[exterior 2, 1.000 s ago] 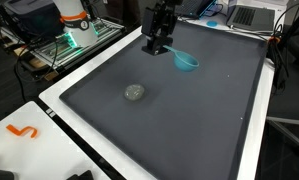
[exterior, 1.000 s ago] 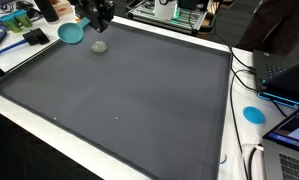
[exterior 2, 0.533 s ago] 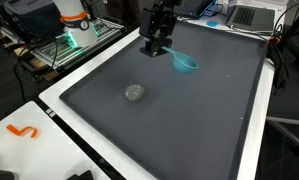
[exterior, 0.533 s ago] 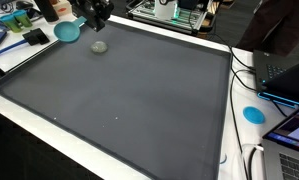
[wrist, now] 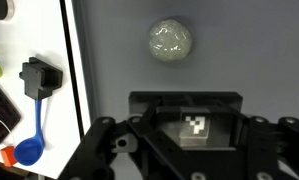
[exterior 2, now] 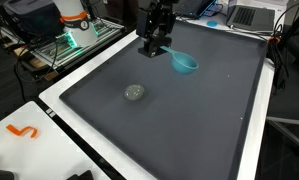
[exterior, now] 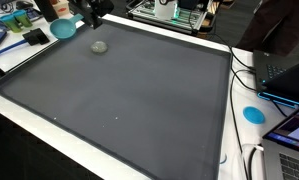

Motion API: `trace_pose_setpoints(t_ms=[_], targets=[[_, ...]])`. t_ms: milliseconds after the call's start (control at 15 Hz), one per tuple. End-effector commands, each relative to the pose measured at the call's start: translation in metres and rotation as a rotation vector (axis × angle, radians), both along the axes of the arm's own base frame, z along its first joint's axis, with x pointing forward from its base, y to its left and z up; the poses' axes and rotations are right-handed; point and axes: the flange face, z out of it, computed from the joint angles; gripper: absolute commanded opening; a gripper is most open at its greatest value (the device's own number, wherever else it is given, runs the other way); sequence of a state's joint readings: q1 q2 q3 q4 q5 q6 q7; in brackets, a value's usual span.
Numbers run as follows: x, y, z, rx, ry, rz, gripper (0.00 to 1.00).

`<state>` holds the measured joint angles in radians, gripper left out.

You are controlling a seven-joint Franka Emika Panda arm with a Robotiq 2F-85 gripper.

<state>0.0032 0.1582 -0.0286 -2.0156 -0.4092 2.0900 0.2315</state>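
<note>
My gripper [exterior: 90,12] hangs over the far corner of the dark grey mat [exterior: 139,100]; in an exterior view it [exterior 2: 155,40] is dark and upright. A blue scoop [exterior: 62,27] sticks out beside it, its thin handle running into the jaws, and its cup [exterior 2: 185,63] is tilted above the mat. The gripper is shut on that handle. A small grey ball [exterior: 99,46] [exterior 2: 135,93] lies on the mat close by, apart from the gripper. In the wrist view the ball [wrist: 171,42] lies ahead of the gripper [wrist: 196,130]. The scoop is hidden there.
A white border [wrist: 69,60] rims the mat. Beyond it lie a black part [wrist: 37,76] and a blue spoon [wrist: 27,150]. Laptops [exterior: 289,75], cables and a blue disc [exterior: 253,114] sit along one side. An orange hook [exterior 2: 24,131] lies on the white table.
The gripper has moved a little further toward the mat's far corner, and the blue scoop has gone with it. The grey ball has stayed in place.
</note>
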Motion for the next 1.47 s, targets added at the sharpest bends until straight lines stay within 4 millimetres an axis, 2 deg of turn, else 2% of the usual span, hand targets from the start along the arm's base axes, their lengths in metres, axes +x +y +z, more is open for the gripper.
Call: trace_pose_setpoints(t_ms=[0, 733, 933, 1400], targets=[[-0.007, -0.012, 0.013, 0.059, -0.014, 0.008, 0.28], [-0.024, -0.048, 0.047, 0.231, -0.049, 0.051, 0.28], [-0.030, -0.065, 0.055, 0.306, -0.066, 0.058, 0.28], [-0.053, -0.119, 0.066, 0.464, -0.123, 0.045, 0.28]])
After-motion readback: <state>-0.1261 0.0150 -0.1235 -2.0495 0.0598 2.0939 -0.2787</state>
